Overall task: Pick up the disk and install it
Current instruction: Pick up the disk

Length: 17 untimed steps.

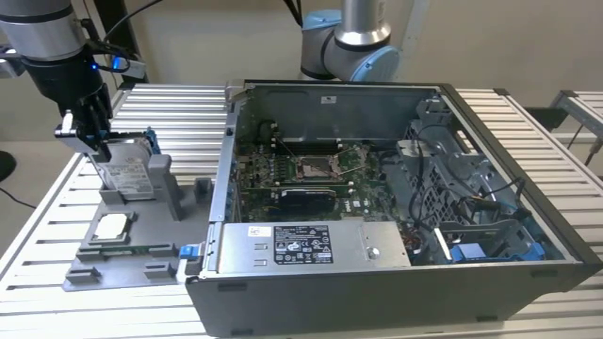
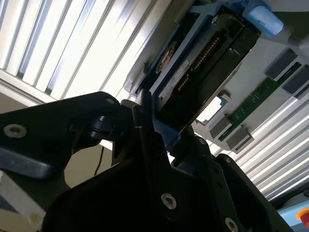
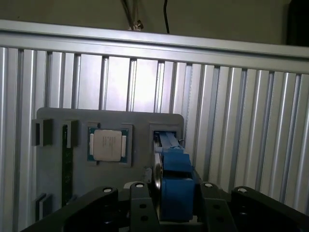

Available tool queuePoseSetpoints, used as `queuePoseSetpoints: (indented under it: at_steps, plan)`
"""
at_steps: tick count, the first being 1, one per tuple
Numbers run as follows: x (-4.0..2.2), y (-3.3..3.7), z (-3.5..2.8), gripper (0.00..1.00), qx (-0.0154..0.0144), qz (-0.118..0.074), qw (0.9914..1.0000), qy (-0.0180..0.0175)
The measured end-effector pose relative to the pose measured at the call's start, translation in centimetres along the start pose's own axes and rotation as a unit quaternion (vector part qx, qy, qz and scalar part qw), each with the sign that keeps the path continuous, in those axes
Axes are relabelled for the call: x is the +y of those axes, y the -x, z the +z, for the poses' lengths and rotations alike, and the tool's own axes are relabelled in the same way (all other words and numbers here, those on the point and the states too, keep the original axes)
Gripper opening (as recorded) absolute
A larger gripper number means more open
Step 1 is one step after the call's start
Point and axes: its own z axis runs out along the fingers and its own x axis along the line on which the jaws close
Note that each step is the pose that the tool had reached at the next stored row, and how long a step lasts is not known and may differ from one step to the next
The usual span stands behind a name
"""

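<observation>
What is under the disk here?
The grey tray: the disk stands upright in its slot, gripper closed on it. Its bottom edge is covered by the slot walls, so seating cannot be seen.

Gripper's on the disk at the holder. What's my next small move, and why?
Probably lift straight up a little: the gripper looks clamped on the disk, which stands upright in the holder; sideways travel could jam it.

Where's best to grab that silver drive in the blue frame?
Probably by its upper edge, from above, pinching the flat faces: the silver-grey hard drive in its blue plastic carrier stands on edge in the grey slotted holder, top exposed.
</observation>
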Motion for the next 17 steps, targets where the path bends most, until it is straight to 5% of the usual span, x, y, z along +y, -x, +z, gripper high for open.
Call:
queuePoseSetpoints:
  at_steps: [17]
  plan:
    - [0.00, 0.00, 0.07, 0.00, 0.0000, 0.000, 1.00000, 0.0000]
